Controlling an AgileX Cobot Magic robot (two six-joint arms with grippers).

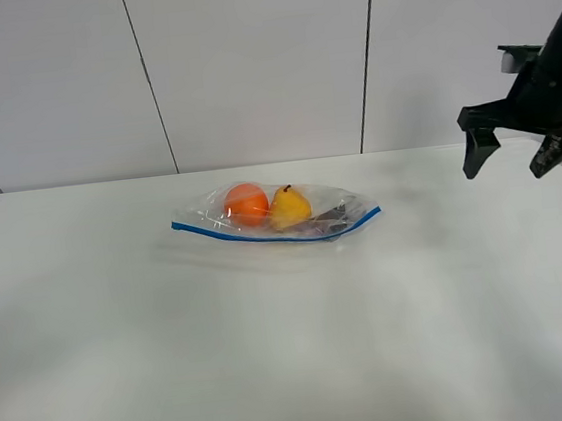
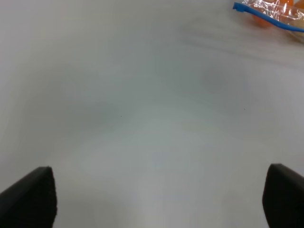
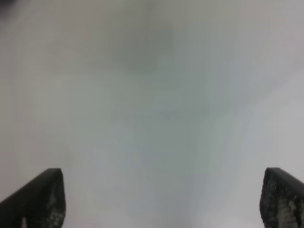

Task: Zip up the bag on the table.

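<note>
The clear crinkly plastic bag with its blue zip strip lies mid-counter; the right gripper, jaws spread, hangs well apart from it. A one-sided pinch could drag the bag, its round fruit shifting inside

1. One clear, crinkly plastic zip bag with a blue zip strip, centre of the exterior high frame.
2. Inside it: one round orange fruit, one yellow pear, one dark object; identity of the last cannot be made out.
3. One white matte tabletop.
4. Two black grippers: right gripper, upper right of frame, two fingers spread apart; left gripper, two fingers spread apart, wrist view only.
</note>
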